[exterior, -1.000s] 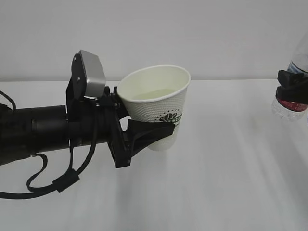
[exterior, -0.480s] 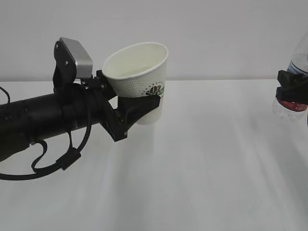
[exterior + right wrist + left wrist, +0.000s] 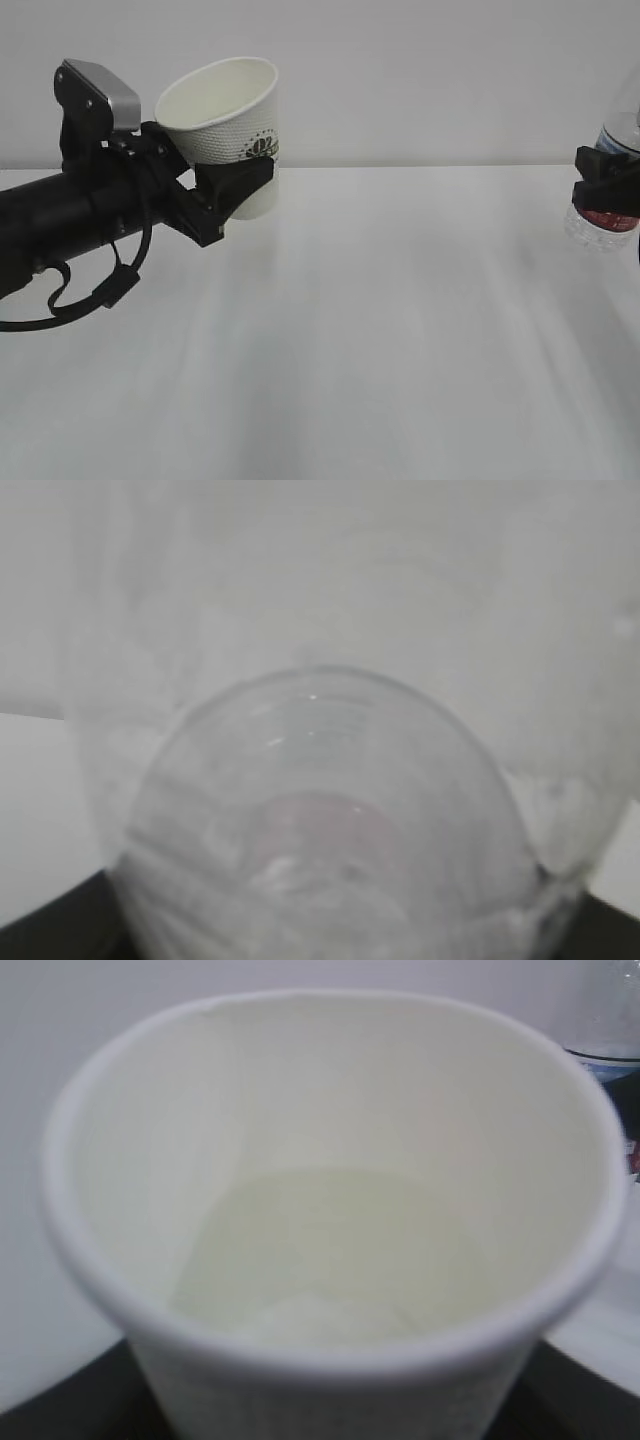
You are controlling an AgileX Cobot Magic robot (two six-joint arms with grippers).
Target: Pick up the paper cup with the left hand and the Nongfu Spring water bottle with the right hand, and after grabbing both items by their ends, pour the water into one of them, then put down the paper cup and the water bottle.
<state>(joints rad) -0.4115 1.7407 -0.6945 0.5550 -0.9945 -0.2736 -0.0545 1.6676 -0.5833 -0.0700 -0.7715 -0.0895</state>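
left hand (image 3: 235,190) near-level at 9 o'clock, clamps cup (image 3: 225,130) aloft, tilted, water (image 3: 320,1250) inside | right hand (image 3: 606,185) at 3 o'clock clamps bottle (image 3: 615,150)

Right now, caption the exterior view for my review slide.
Left gripper holds the tilted paper cup above the table; water bottle gripped at right edge.

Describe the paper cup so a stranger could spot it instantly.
On the left above the white table, a black arm holds it off the surface in its tool. The paper cup is white, tapered and tilted, with a dark green round logo, unlike the clear bottle at far right.
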